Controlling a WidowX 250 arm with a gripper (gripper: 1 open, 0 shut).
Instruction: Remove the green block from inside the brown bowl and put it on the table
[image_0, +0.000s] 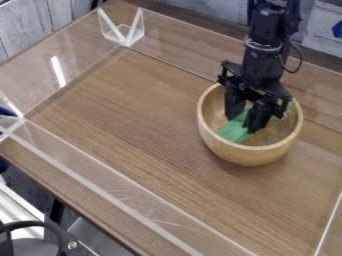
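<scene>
A robot lab: acrylic walls (80, 190) fence the table (127, 120).

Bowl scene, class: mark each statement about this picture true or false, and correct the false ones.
1. The green block lies on the table outside the bowl. False: it is inside the bowl.
2. The gripper reaches down into the bowl from above. True.
3. The gripper is wide open and well clear of the block. False: it is shut on the block.
4. The bowl sits on the right part of the table. True.
5. Two blocks are in the bowl. False: only one green block shows.
</scene>
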